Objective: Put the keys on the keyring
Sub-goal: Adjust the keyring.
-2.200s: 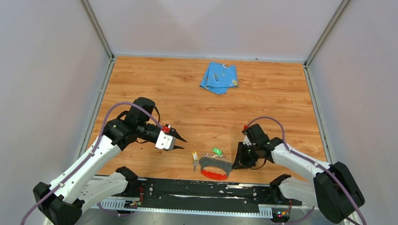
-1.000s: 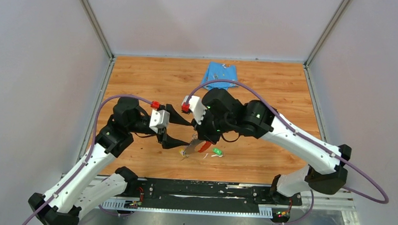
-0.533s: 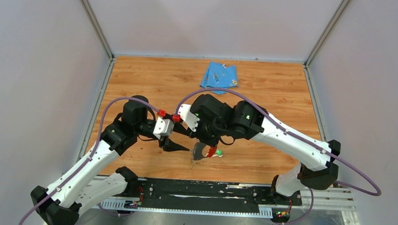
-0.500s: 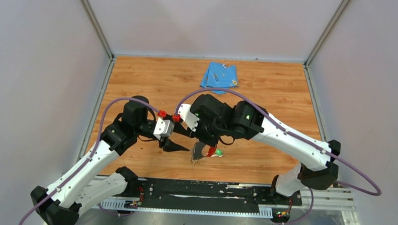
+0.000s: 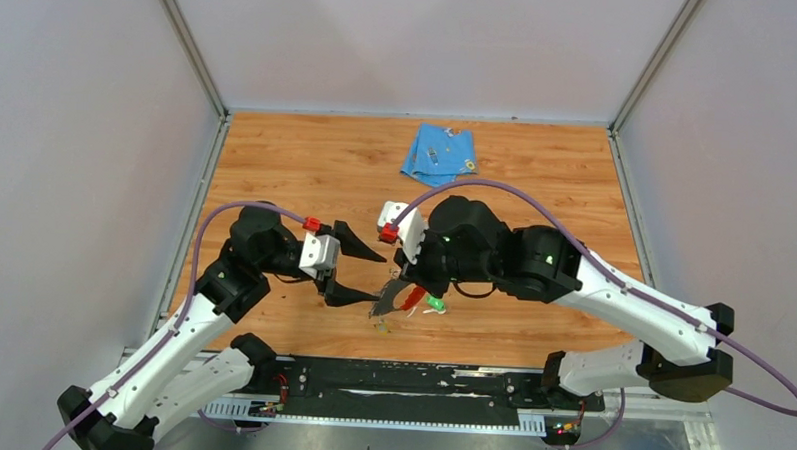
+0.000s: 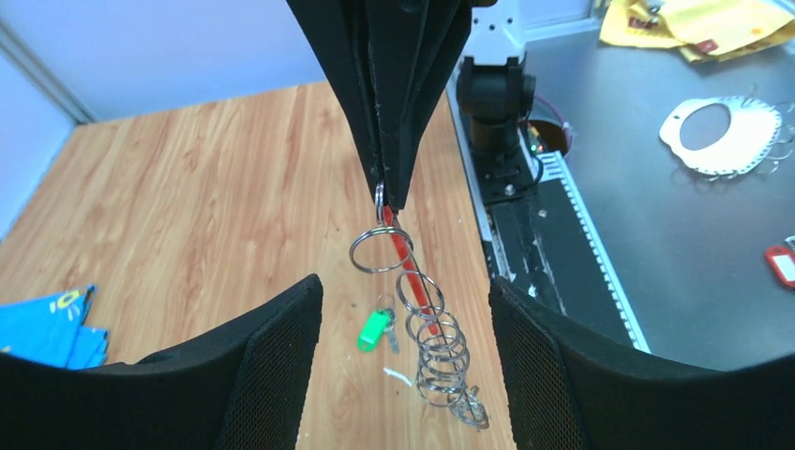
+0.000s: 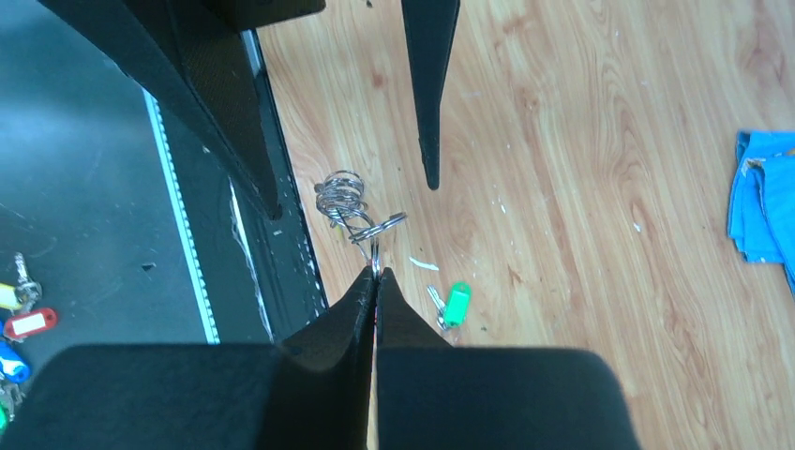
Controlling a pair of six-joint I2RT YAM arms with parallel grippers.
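Right end effector (image 7: pixel 376 277) is clenched on the top of the keyring (image 6: pixel 417 309), which hangs long axis downward, straight ahead of the released left end effector (image 6: pixel 405 281), between its spread jaws. Green key (image 6: pixel 373 330) lies on the bench (image 6: pixel 187 206) beneath

This is looking like a robotics lab test cell: pale panels (image 5: pixel 78 124) on aluminium posts (image 5: pixel 188 43) are enclosing a wood-grain table (image 5: pixel 306 172). A cabled left arm (image 5: pixel 171 332) and right arm (image 5: pixel 622 298) are standing on a black rail (image 5: pixel 409 380). A dark bench (image 6: pixel 675 244) beyond is carrying what may be yellow parts bags (image 6: pixel 698 21).
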